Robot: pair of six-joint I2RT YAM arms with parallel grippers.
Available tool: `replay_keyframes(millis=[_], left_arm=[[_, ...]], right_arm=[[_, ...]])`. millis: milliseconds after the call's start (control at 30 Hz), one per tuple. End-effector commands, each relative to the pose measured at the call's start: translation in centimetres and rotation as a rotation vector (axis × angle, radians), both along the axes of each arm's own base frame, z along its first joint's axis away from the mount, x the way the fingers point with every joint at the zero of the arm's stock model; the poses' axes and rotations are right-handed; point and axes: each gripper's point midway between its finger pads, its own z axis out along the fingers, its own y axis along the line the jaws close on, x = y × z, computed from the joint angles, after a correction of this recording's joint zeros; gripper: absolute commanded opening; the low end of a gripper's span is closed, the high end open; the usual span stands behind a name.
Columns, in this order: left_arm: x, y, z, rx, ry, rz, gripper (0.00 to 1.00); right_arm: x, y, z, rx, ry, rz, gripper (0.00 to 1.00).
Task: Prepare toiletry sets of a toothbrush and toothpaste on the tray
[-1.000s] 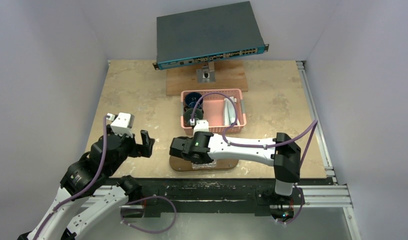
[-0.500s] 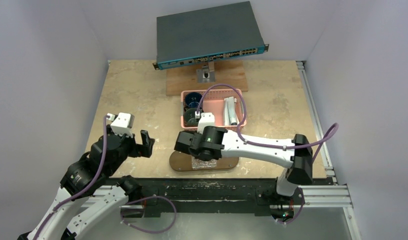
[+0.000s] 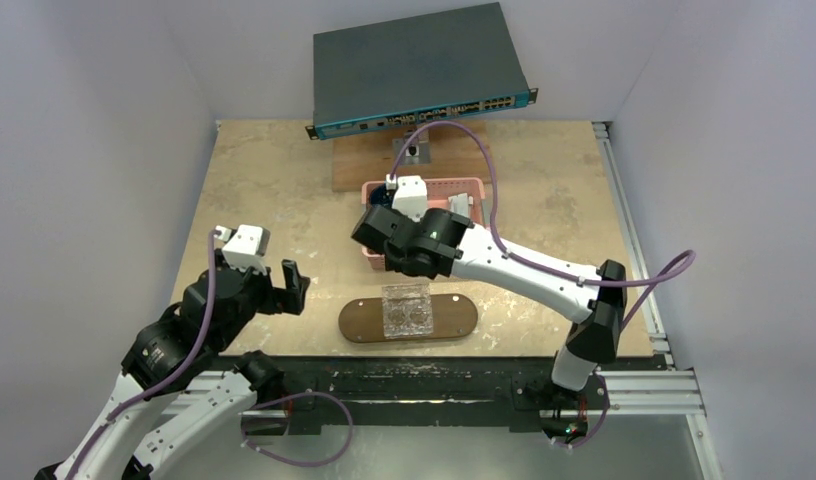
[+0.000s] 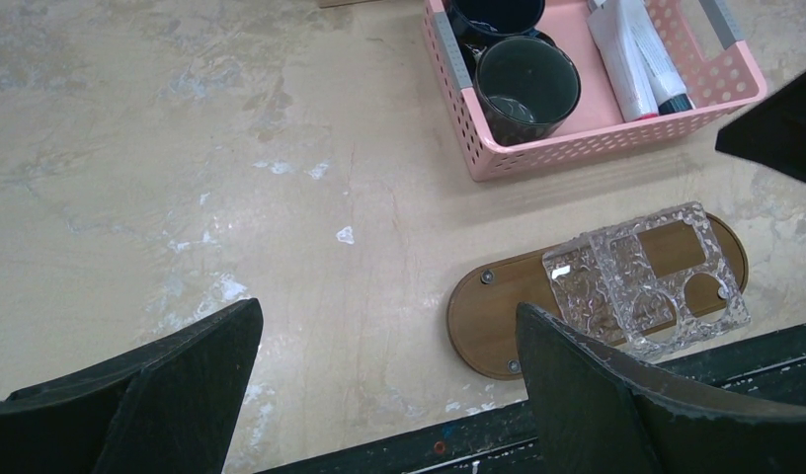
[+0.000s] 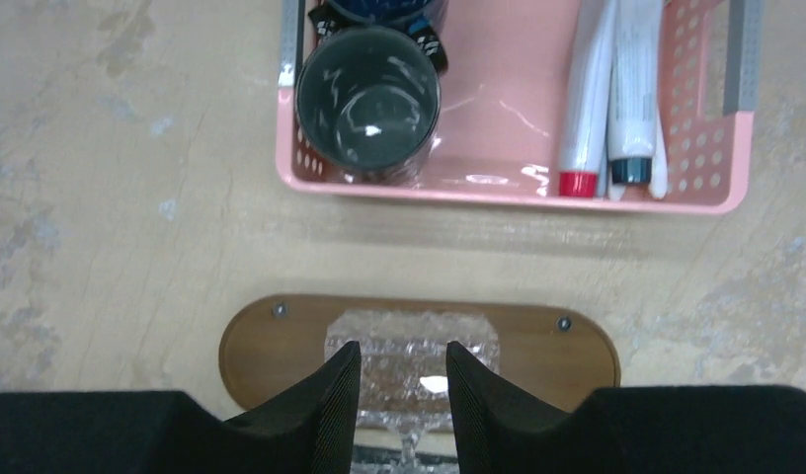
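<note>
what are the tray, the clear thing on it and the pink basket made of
Tray: looks like wood, dark brown with faint grain and a smooth satin finish.
Clear holder: probably acrylic or glass; it is see-through with a rippled, glinting surface.
Basket: plastic by the look, matte pink, its walls punched with rows of round holes.

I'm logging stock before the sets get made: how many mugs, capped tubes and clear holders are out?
Mugs: 2
Capped tubes: 2
Clear holder: 1
Total: 5
</note>
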Motion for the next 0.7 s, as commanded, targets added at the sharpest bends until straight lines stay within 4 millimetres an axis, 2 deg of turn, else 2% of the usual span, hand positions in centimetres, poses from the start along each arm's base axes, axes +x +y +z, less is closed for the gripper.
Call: replay_keyframes(millis=[0,133,367,667], left_arm=[[0.5,-0.1,-0.4,0.012,0.010,0.014,1.00],[0.5,-0.1,-0.5,0.016,0.016,0.013,1.00],[0.6,-0.2,-0.5,0.019,0.014,0.012,1.00],[0.7,-0.3,-0.8,0.034,0.029,0.008,1.00]], right_arm=[[4.4,0.6,2.3,0.045,-0.077,0.030,0.40],[7.7,-0.3,1.6,0.016,-0.082,0.004,0.40],[11.6,0.0,-1.0,0.011,-0.050,0.010,0.42],[13.7,0.6,-5.5,0.010,0.030,0.034,0.43]])
